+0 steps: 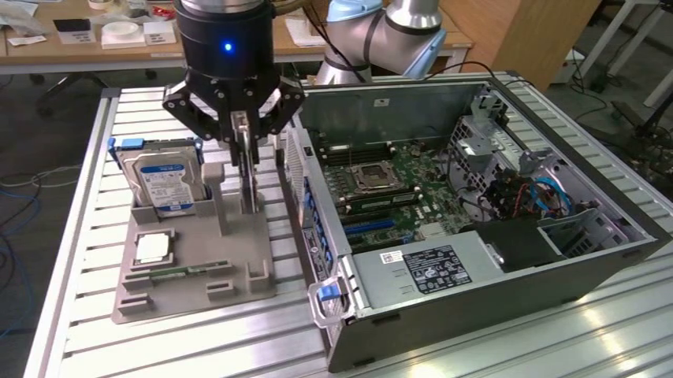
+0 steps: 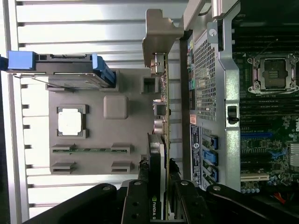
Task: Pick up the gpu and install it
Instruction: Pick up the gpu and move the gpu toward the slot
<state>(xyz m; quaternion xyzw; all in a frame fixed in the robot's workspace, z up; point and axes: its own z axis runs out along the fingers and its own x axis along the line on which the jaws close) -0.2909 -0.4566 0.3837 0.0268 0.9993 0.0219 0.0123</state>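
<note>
The gpu (image 1: 248,177), a thin green card with black cooler and silver end bracket, is stood upright on edge; it is clasped by the gripper (image 1: 246,148). It is positioned at the grey holder (image 1: 242,248).

The table (image 1: 74,315) was ribbed bare aluminium with a bright sheen. The tray (image 1: 244,256) on it was matt grey plastic. The gpu (image 2: 163,135) showed a green circuit board and a dull silver metal bracket. The gripper (image 1: 245,150) was glossy black. The computer case (image 1: 399,106) was matt grey sheet metal. The hard drive (image 1: 163,185) carried a smooth label and blue plastic rails.
</note>
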